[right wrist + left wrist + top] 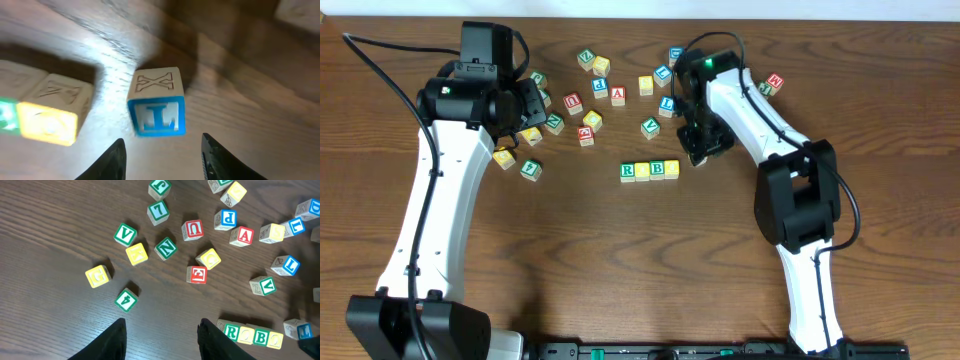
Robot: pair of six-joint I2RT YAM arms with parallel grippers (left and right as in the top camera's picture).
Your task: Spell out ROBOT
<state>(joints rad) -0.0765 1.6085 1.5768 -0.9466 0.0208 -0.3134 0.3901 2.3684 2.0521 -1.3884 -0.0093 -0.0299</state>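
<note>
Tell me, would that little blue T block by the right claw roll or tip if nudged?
Probably neither: the T block is a cube lying flat on the table, so it should slide, not roll. It looks like wood, so it is likely stiff and fairly light. A sideways push might knock the yellow block beside it.

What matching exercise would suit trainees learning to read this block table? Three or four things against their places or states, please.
Things:
1. green-framed R cube
2. blue-framed T cube
3. red-framed A cube
4. left gripper

Places or states:
a. just beyond the fingertips of the right gripper
b. open, holding nothing
c. at one end of the lined-up row
d. loose among the scattered cubes

Pairs: 1-c, 2-a, 3-d, 4-b.
</note>
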